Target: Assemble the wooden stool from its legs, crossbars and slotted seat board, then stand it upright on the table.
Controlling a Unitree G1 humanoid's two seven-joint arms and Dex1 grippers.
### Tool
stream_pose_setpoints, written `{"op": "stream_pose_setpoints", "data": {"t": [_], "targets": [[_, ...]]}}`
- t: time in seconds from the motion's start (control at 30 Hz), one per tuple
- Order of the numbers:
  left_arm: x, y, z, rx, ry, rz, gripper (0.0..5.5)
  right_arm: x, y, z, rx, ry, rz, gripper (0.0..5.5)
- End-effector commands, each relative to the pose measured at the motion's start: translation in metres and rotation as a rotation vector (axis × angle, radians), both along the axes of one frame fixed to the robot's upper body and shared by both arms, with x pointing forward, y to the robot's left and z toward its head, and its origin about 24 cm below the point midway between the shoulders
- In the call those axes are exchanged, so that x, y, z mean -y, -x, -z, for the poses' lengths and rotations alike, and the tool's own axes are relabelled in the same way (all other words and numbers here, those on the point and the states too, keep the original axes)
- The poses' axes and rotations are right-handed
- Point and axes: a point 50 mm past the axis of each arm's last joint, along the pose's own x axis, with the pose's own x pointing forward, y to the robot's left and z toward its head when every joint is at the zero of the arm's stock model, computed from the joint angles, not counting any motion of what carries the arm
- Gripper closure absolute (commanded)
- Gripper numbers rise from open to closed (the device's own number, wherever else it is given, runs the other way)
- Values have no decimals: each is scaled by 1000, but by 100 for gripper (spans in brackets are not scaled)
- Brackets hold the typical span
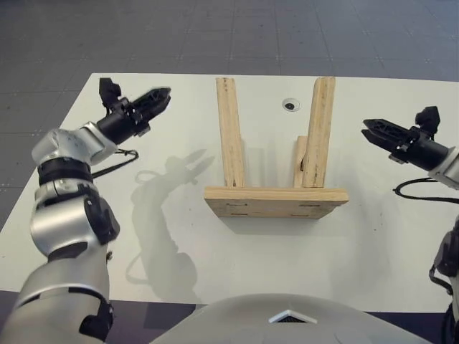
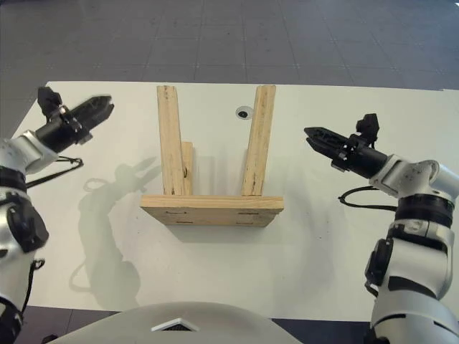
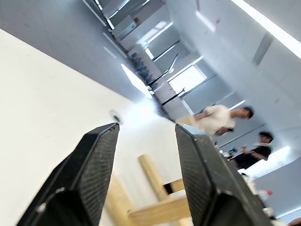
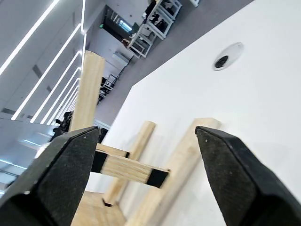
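I'm counting one stool (image 1: 276, 202), four legs (image 1: 229, 129), two crossbars, sitting between two grippers; left gripper (image 1: 163, 97), right gripper (image 1: 368, 129) both hanging released, gripping nothing.

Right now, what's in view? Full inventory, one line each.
stool: 1, light wood, assembled, mid-table; it appears to lie on its side, seat board nearest the robot, legs pointing away
table: 1, white, under everything
cable port: 1, dark hole in a grey ring, in the tabletop between the far ends of the legs
cables: 2, black, one looping in the air from each arm's wrist
floor: grey tiles, beyond the table
left gripper: 1, black, open, above the table to the stool's left, holding nothing
right gripper: 1, black, open, above the table to the stool's right, holding nothing
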Motion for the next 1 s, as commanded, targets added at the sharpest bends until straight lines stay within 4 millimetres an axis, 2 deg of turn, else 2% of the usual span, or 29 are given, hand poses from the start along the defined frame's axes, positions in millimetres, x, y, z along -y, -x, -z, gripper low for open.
{"op": "stream_pose_setpoints", "data": {"t": [0.03,0.13,0.23,0.3,0.47,0.63,0.8,0.93,1.0], "targets": [[-9,66,47,198,-522,281,330,-8,47,18,155,523,-154,175],[-7,83,39,344,-546,380,330,-25,78,23,181,625,-398,175],[-8,101,32,402,-546,553,277,-27,97,15,196,631,-557,172],[-4,103,28,427,-524,614,243,-31,102,12,214,635,-619,172],[22,102,26,501,-475,710,174,-56,98,5,310,602,-642,172],[41,97,30,533,-455,767,174,-78,88,5,386,577,-661,172],[55,85,40,563,-526,754,174,-87,83,9,406,564,-688,172],[65,83,45,546,-513,782,170,-87,81,10,414,585,-715,242],[68,82,44,528,-486,779,198,-86,79,11,418,594,-715,277]]}}
